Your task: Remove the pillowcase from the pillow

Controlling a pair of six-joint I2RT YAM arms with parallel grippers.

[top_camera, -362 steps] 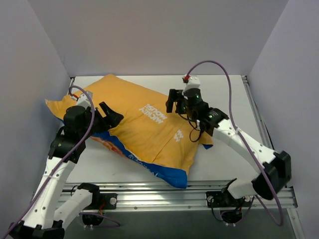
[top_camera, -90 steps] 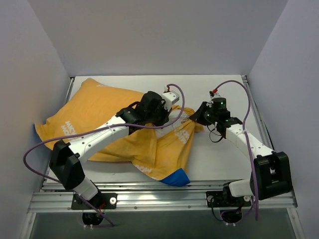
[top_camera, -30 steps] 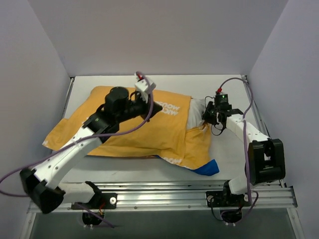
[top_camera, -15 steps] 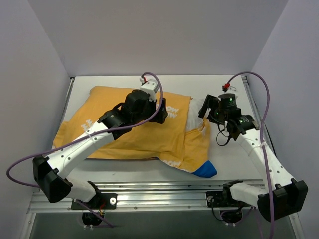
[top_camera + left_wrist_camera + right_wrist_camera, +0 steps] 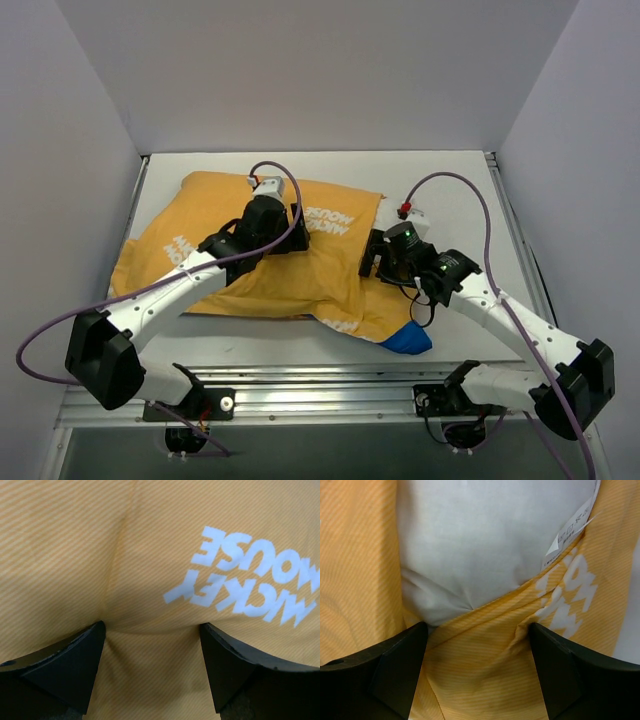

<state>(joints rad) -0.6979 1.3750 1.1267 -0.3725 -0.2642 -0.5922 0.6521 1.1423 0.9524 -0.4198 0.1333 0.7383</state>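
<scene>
pillowcase [image 5: 250, 270] orange side up mid-tabletop [image 5: 450, 180], pillow [image 5: 485, 545] mostly inside, white end showing at its right opening. left fingers [image 5: 65, 665] spread over its lettering [image 5: 250, 580], right fingers [image 5: 395, 665] spread at its hem [image 5: 485, 615]; nothing pinched. Suggest: right pinches pillow only, left pinches fabric only, clear of tag [image 5: 570, 535].

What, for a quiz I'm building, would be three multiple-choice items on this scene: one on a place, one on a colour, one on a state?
1. Where does the white pillow show?
A. at the closed end of its cover
B. at the pillowcase's open end, in front of the right gripper
C. nowhere
2. The pillowcase's lettering is:
A. black
B. green
C. white
3. The left gripper is:
A. open over the fabric
B. shut on a fold
C. out of view
Answers: 1 B, the right wrist view shows white cushion between orange edges; 2 C, white letters on orange; 3 A, its jaws stand apart.
</scene>
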